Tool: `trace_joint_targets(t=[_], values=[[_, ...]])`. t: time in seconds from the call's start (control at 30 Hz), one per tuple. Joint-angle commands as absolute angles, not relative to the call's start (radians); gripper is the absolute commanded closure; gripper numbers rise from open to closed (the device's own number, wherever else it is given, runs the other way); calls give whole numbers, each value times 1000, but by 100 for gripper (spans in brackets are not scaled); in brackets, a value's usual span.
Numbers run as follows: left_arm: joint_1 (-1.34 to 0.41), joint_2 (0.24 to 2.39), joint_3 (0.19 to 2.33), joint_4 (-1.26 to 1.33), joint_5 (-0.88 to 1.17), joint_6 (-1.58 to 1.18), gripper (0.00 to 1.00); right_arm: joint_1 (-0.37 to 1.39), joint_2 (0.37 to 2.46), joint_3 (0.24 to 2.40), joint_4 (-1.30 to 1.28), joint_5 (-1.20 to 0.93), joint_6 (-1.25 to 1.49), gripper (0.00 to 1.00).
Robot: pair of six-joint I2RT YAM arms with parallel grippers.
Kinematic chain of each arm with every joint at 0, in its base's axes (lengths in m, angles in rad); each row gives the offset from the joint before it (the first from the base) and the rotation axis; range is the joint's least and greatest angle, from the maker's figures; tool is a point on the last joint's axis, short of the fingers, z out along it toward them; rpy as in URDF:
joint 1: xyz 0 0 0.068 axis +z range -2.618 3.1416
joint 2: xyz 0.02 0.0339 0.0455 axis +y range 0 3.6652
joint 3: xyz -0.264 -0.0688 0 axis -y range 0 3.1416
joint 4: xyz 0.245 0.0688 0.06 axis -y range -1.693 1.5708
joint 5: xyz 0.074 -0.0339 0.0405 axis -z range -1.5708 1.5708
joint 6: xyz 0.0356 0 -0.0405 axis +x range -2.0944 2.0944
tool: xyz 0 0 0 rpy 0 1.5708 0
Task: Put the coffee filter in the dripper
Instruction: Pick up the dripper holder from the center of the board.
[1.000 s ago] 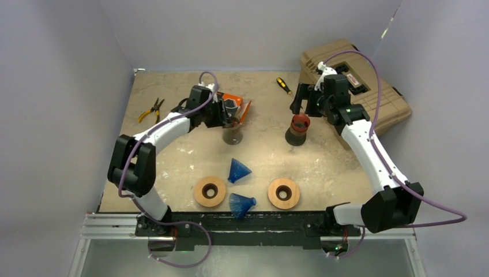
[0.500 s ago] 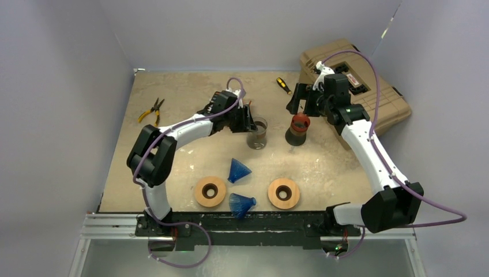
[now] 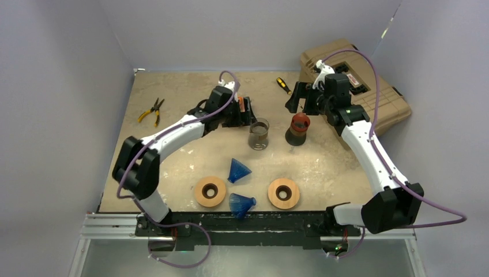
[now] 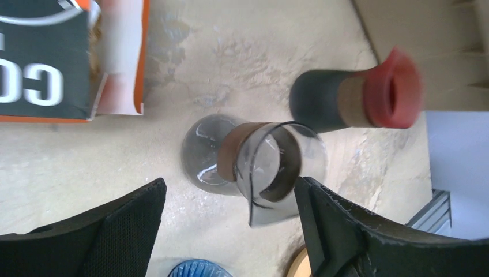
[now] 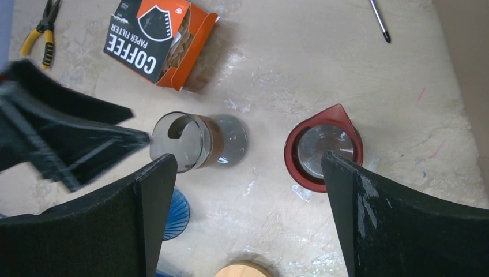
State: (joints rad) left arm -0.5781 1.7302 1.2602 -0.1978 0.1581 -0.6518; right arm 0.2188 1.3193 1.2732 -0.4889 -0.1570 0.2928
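Left gripper point(image 4: 230, 187): jaws spread and holding nothing. A black finger sits at each lower corner of the wrist view.
Right gripper point(image 5: 247, 161): jaws as wide as they go, empty, hanging over the table point(image 3: 173, 151).
Glass carafe point(image 4: 254, 161): upright on the table just off the tips of the left jaws. It shows in the gap between them and touches neither finger. From the right jaws it lies ahead of their left finger.
Red-topped pot point(image 5: 323, 149): upright, ahead of the right finger of the right jaws and apart from it. It is to the right of the left jaws, near the carafe without touching it.
Filter box point(image 5: 151, 45): orange and black, lying flat with one end open. It is just beyond the left jaws on their left side and well ahead of the right jaws.
Filters point(image 5: 180, 49): brown paper, showing in the box's open end, apart from both pairs of jaws.
Blue cones point(image 3: 239, 171): two, ribbed, lying on their sides on the near side of both pairs of jaws, well apart from them. The other cone point(image 3: 242, 204) is at the table's near edge.
Wooden rings point(image 3: 209, 191): two, flat on the table, one on either side of the nearer cone, well short of either jaws.
Pliers point(image 3: 151, 109): yellow-handled, well to the left of the left jaws.
Screwdriver point(image 3: 284, 85): just left of the right jaws and a little beyond them.
Case point(image 3: 357, 81): tan, beyond and to the right of the right jaws.
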Motion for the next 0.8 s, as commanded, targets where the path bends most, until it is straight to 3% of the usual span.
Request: trace_joint_targets(t=[0.0,0.37,0.77], values=[[-575,1539,1240,-238,9,-581,16,222,1270,1245,-444,-202,275,1],[-573,1166,999,-453,-233,-558,8,223,1221,1138,-403,-262,280,1],[-573,941,724,-727,-285,-864,9,222,1187,1093,-399,-287,278,1]])
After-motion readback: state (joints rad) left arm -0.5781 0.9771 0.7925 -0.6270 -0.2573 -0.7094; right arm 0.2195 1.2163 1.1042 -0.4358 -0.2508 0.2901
